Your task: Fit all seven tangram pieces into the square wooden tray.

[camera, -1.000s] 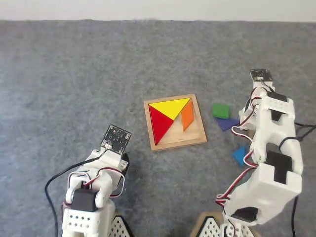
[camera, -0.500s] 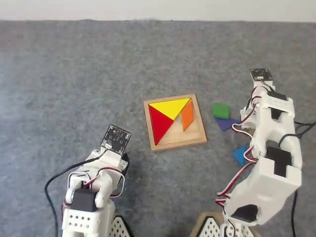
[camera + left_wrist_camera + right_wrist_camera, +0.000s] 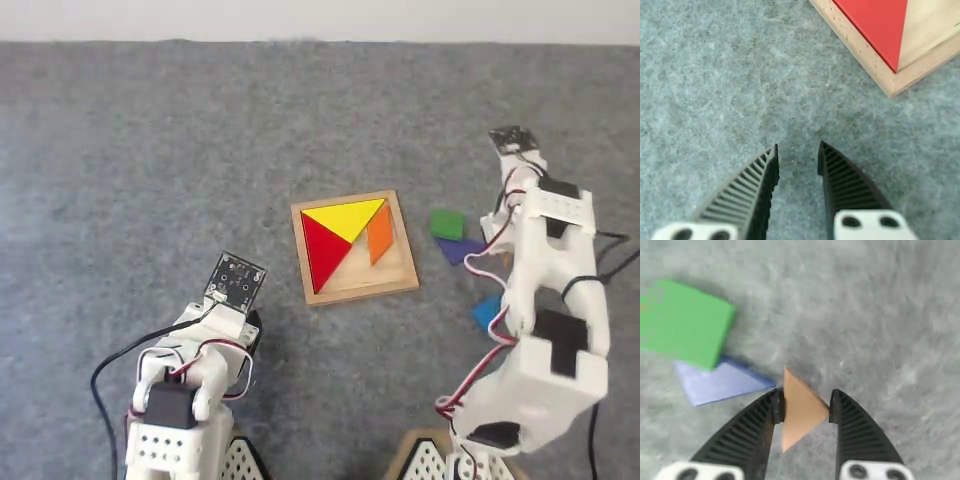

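Tan triangle (image 3: pixel 797 415) was clamped in the right gripper (image 3: pixel 806 395), transfer into the tray (image 3: pixel 390 275) judged next; left gripper (image 3: pixel 798 146) was held ajar, empty.

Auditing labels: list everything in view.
grey carpet: 1, grey, under everything.
square wooden tray: 1, light wood, centre of carpet.
large yellow triangle: 1, yellow, in tray.
large red triangle: 1, red, in tray.
orange parallelogram: 1, orange, in tray.
green square: 1, green, on carpet beside tray.
violet triangle: 1, violet-blue, against green square.
blue piece: 1, blue, carpet, partly behind right arm.
small tan triangle: 1, tan, in right gripper.
left gripper: 1, black fingers, open, near tray corner.
right gripper: 1, black fingers, shut on small tan triangle.
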Robot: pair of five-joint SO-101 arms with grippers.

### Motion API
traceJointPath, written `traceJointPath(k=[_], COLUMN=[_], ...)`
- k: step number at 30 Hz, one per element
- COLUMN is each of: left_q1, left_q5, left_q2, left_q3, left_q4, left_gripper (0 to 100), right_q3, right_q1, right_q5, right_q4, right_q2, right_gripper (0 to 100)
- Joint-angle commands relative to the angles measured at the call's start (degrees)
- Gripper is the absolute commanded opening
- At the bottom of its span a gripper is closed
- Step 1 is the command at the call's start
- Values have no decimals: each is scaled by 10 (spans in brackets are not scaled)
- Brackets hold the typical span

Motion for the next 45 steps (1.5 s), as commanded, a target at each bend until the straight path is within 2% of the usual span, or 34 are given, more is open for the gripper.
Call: traceJointPath(k=[1,9,14,21,23,32,36,45], left_q1=[-1,-1,-1,-1,-1,-1,-1,-1], left_q5=[4,4,4,4,4,4,4,4], left_q2=[-12,-12,-12,-12,-12,-12,-12,-12], left_q3=[-7,-7,-7,-7,-7,-7,-7,-7], left_q4=[2,2,2,2,2,2,2,2], left_gripper=[123,123,123,123,123,123,123,123], right_q3=[-15,-18,-17,-15,-17,-18,-18,-18], right_q1=[-58,-196,-285,-362,-378,-422,-438,-436], right_q5=[71,216,296,333,345,521,578,715], right_q4=[36,44,7,-9,-10,-8,-4,23], right_q2=[-93,-123,-121,-121,-120,-68,-34,0], right_gripper=[111,111,111,111,111,111,111,117])
